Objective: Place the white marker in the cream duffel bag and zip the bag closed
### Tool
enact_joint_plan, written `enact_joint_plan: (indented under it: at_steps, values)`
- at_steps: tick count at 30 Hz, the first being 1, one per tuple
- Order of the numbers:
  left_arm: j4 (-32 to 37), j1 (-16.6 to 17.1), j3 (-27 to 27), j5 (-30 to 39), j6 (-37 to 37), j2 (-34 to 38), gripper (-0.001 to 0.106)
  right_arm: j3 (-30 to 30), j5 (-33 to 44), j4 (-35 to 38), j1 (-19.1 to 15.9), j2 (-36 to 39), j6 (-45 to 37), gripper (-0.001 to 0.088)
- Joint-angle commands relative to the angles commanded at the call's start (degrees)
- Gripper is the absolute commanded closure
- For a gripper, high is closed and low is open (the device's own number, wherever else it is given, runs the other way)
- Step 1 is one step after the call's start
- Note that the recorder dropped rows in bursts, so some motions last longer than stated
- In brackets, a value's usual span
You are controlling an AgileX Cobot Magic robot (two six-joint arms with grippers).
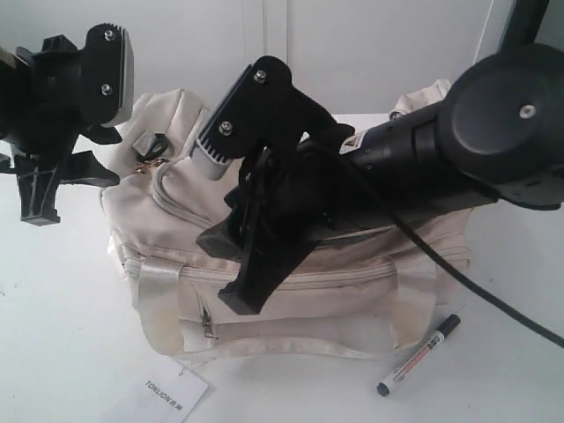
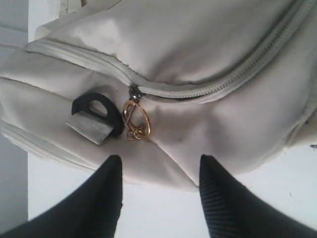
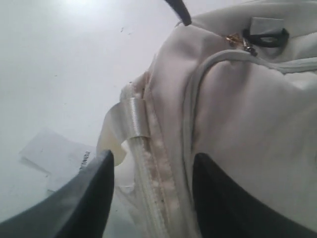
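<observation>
The cream duffel bag (image 1: 291,282) lies on the white table, its curved zipper (image 2: 233,82) shut at the end with the gold ring pull (image 2: 136,119) and black D-ring (image 2: 96,111). The white marker (image 1: 419,354), black-capped, lies on the table in front of the bag's right end, apart from both grippers. My right gripper (image 1: 220,271) hangs open over the bag's front top edge, and its fingers straddle the seam beside a satin strap handle (image 3: 129,121) without gripping it. My left gripper (image 1: 69,194) is open above the table just beyond the bag's left end (image 2: 158,168), holding nothing.
A white paper tag (image 1: 172,392) lies on the table in front of the bag's left corner and shows again in the right wrist view as the tag (image 3: 54,158). The right arm's black cable (image 1: 493,300) trails over the bag's right end. A white wall stands behind.
</observation>
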Motion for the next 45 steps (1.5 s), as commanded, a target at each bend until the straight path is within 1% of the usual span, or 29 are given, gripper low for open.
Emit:
enact_joint_plan:
  at_steps: [4, 7, 12, 14, 17, 20, 27, 32, 34, 41, 45]
  values:
    - [-3.88, 0.0, 0.0, 0.0, 5.72, 0.0, 0.052, 0.0, 7.3, -4.13, 0.0, -2.33, 2.39, 0.0395]
    - [-7.99, 0.0, 0.0, -0.33, 10.67, 0.48, 0.052, 0.0, 10.3, -4.88, 0.0, -3.78, 3.49, 0.0395]
    - [-14.32, 0.0, 0.0, -0.33, 20.93, 1.7, 0.052, 0.0, 12.02, -4.88, 0.0, -5.1, 3.72, 0.0395]
    - [-15.79, 0.0, 0.0, -0.33, 23.93, 2.2, 0.052, 0.0, 12.02, -4.88, 0.0, -5.1, 5.04, 0.0395]
    - [-16.18, 0.0, 0.0, -0.33, 26.37, 2.96, 0.052, 0.0, 12.28, -4.88, 0.0, -5.1, 5.63, 0.0395]
    - [-16.18, 0.0, 0.0, -0.33, 27.94, 3.97, 0.052, 0.0, 12.28, -4.88, 0.0, -5.1, 6.94, 0.0395]
    - [-16.36, 0.0, 0.0, -1.34, 29.4, 5.8, 0.052, 0.0, 12.28, -4.88, 0.0, -5.1, 6.98, 0.0395]
    - [-20.33, 0.0, 0.0, -6.03, 29.4, 5.69, 0.052, 0.0, 12.28, -4.88, 0.0, -5.1, 6.97, 0.0395]
    - [-21.4, 0.0, 0.0, -6.78, 29.4, 5.69, 0.052, 0.0, 12.28, -4.88, 0.0, -5.1, 6.97, 0.0395]
    - [-21.53, 0.0, 0.0, -7.8, 29.4, 5.69, 0.052, 0.0, 11.82, -4.88, 0.0, -5.1, 7.01, 0.0395]
    - [-21.96, 0.0, 0.0, -7.29, 29.4, 5.69, 0.052, 0.0, 11.82, -4.88, 0.0, -5.1, 7.01, 0.0395]
